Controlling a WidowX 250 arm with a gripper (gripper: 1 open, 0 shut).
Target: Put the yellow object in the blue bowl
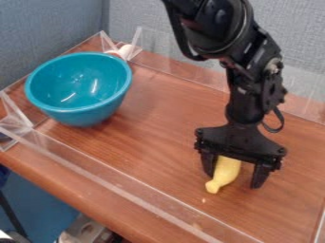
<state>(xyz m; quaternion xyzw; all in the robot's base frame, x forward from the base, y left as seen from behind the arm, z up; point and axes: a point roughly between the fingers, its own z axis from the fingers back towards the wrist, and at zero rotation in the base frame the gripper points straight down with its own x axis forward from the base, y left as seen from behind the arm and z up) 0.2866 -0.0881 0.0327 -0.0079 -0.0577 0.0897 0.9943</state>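
The yellow object (225, 176), a small banana, lies on the wooden table at the right front. My gripper (235, 168) stands straight over it with its black fingers open, one on each side of the banana. Whether the fingers touch it I cannot tell. The blue bowl (79, 87), large and teal, sits at the left of the table, well apart from the gripper, and nothing is in it.
A low clear plastic wall (76, 157) runs around the table's edges. A small pale object (127, 49) sits behind the bowl at the back. Bare wood (152, 123) lies between the bowl and the banana.
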